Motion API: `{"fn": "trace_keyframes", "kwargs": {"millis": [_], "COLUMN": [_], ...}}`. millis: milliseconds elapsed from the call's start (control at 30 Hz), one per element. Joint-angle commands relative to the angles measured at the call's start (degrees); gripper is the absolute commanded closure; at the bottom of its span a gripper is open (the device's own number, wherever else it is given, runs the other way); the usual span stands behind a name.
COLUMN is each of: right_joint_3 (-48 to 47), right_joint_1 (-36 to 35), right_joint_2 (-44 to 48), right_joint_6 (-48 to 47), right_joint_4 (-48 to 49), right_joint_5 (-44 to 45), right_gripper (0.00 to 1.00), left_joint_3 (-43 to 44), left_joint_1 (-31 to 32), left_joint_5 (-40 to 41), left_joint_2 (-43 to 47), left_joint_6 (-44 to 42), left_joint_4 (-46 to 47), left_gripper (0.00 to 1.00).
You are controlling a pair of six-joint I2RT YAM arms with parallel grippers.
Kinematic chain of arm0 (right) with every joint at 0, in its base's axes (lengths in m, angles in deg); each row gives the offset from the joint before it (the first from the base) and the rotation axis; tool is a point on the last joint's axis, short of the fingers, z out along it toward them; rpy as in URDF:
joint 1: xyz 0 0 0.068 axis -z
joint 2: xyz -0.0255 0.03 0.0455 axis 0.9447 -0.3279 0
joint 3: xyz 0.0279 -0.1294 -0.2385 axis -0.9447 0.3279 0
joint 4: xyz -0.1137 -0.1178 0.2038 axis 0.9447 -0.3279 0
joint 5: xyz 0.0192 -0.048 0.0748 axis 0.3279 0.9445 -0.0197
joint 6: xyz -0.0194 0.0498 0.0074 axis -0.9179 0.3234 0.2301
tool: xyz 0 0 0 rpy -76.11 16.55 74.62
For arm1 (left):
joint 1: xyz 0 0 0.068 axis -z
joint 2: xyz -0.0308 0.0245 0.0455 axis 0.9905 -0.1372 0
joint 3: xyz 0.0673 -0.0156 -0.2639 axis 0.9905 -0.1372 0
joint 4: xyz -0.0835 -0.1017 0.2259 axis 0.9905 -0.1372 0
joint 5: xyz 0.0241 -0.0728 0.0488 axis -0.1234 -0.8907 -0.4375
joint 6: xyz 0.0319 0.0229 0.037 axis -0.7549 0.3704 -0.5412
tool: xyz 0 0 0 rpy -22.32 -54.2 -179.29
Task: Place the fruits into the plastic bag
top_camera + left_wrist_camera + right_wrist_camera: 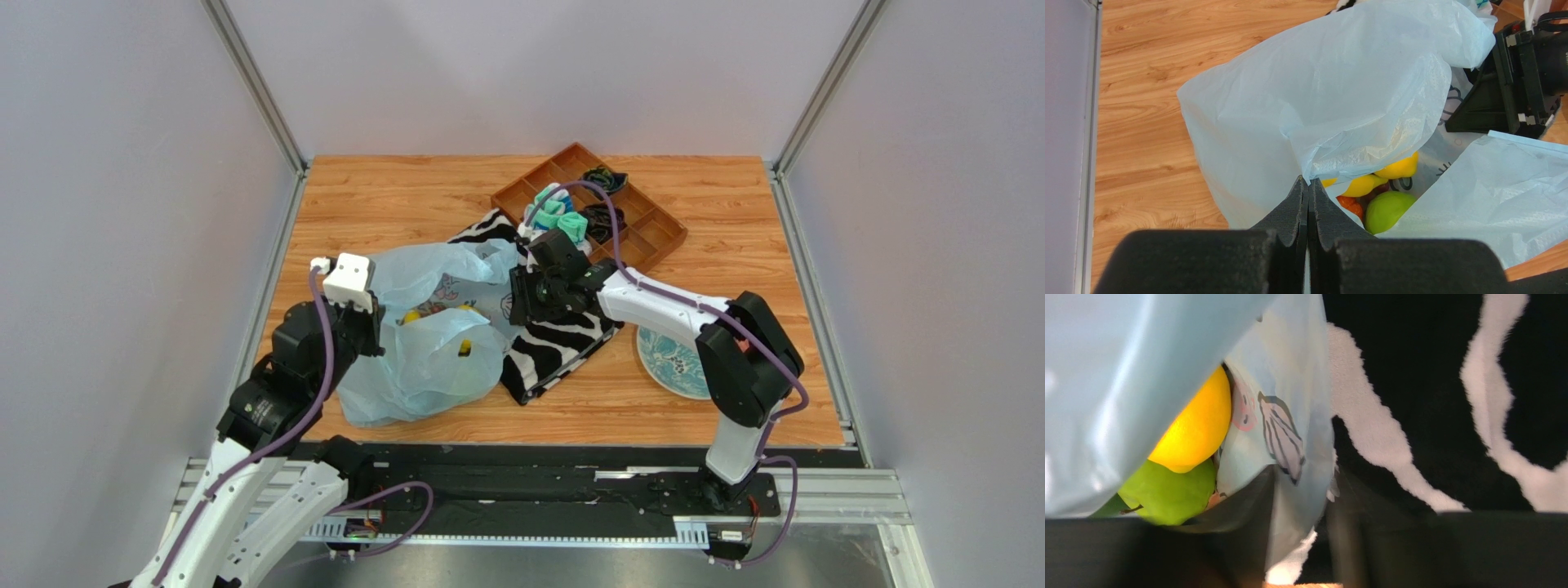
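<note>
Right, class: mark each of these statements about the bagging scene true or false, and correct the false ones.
1. The left gripper is pinched shut on the edge of the plastic bag. True.
2. The green apple lies outside the bag. False: it sits inside the bag, near the lemon.
3. A brown divided tray sits toward the far side of the table. True.
4. The patterned plate is stacked in the tray. False: it lies on the table, apart from the tray.
</note>
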Motion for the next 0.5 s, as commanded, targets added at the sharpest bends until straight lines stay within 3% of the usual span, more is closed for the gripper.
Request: {"fn": "trace_keyframes", "kwargs": {"millis": [0, 33, 200, 300, 467], "right_joint_3": [-4.1, -4.5, -13.0, -26.0, -51.2], "right_joint_1": [0.4, 0.5, -0.8, -4.2, -8.9], "right_joint_2": [-1.0, -0.6, 0.4, -2.4, -12.5], "right_joint_6": [0.5, 0.6, 2.1, 0.0, -0.5], "right_joint_4": [4.9, 5.9, 7.6, 4.7, -0.3], "right_joint_5": [-8.3, -9.5, -17.6, -18.4, -21.6], "right_gripper": [0.88, 1.00, 1.00, 1.00, 1.00], "left_joint_3": [0.2, 0.2, 1.9, 4.5, 9.6], "left_joint_1": [0.1, 0.1, 0.1, 0.1, 0.0], "left_joint_5": [1.1, 1.5, 11.3, 16.8, 30.0], "left_joint_2": [-0.6, -0.6, -1.2, -0.2, 3.2], "left_joint_6": [-0.4, -0.2, 1.1, 1.2, -6.3], "left_joint_4": [0.4, 0.2, -1.0, -0.9, 1.7], "left_gripper": [1.00, 1.00, 1.00, 1.00, 1.00]}}
